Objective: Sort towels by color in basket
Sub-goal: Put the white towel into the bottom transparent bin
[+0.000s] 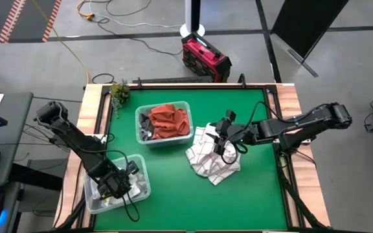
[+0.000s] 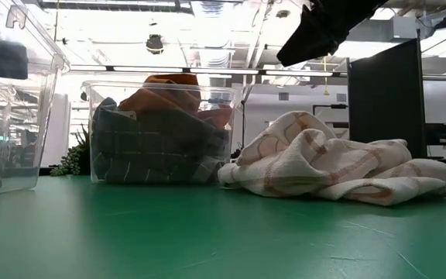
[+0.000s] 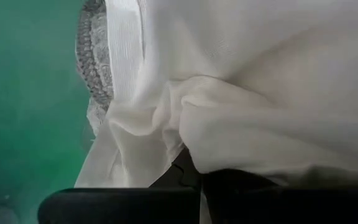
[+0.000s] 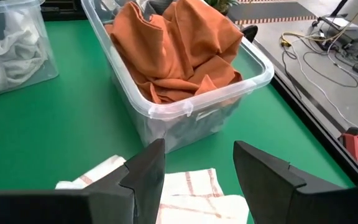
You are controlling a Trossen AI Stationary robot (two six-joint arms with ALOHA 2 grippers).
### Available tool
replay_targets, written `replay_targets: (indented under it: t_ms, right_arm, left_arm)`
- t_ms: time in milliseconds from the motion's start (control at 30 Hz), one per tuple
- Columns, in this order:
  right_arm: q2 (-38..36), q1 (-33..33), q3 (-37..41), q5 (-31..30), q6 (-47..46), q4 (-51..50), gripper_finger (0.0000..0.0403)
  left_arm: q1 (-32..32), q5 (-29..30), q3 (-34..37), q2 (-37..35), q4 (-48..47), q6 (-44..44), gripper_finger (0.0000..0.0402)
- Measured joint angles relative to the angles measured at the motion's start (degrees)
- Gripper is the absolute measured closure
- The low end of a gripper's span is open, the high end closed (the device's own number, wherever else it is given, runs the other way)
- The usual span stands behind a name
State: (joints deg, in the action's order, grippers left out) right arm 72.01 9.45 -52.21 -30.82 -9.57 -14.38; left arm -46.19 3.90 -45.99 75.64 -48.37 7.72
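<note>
White cloth [image 3: 260, 112] fills the left wrist view, bunched in folds right against the left claw [image 1: 115, 186], whose fingers are closed; whether they pinch the cloth I cannot tell. That claw is down inside the clear bin [image 1: 92, 197] at the near left corner of the green bench [image 1: 173, 194], among pale towels, with a bit of grey knitted cloth [image 3: 95, 53] showing beside the white one.

Toward the middle of the bench stands a second clear bin [image 1: 164, 139], holding rust orange towels [image 1: 171, 120] on top and dark grey cloth [image 1: 146, 126] along its left side. From the low view the dark grey plaid one [image 2: 153, 147] presses against the bin's wall beneath the orange.

Just to the right of that bin, loose on the bench, lies a rumpled heap of white towels with thin red grid lines [image 1: 212, 158]. The right claw [image 1: 224, 144] hangs over this heap, its fingers [image 4: 145, 174] about half open and holding nothing; between them the right wrist view shows the gridded cloth below and the orange-filled bin beyond.

A small green plant [image 1: 119, 92] sits at the far left corner of the bench. Beyond the far edge, a red and black case [image 1: 204, 57] rests on the floor amid cables.
</note>
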Motion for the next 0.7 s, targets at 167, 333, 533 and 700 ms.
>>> replay_targets:
  t_ms: [167, 333, 533, 700]
  right_arm:
    - [0.4, 0.8, 0.0, 0.0, -0.5, -0.6, 0.0184]
    - [0.4, 0.8, 0.0, 0.0, -0.5, -0.5, 0.0184]
    - [0.4, 0.8, 0.0, 0.0, -0.5, -0.6, 0.0184]
    - [0.4, 0.8, 0.0, 0.0, -0.5, -0.6, 0.0184]
  left_arm:
    - [0.1, 0.6, 0.3, 0.0, 0.2, -3.3, 0.0389]
    - [0.1, 0.9, 0.3, 0.1, 0.8, -5.2, 0.0352]
    - [0.1, 3.1, -0.1, 0.1, 0.0, -12.6, 0.0288]
    - [0.1, 0.8, -8.5, 0.2, -12.4, -16.8, 0.0270]
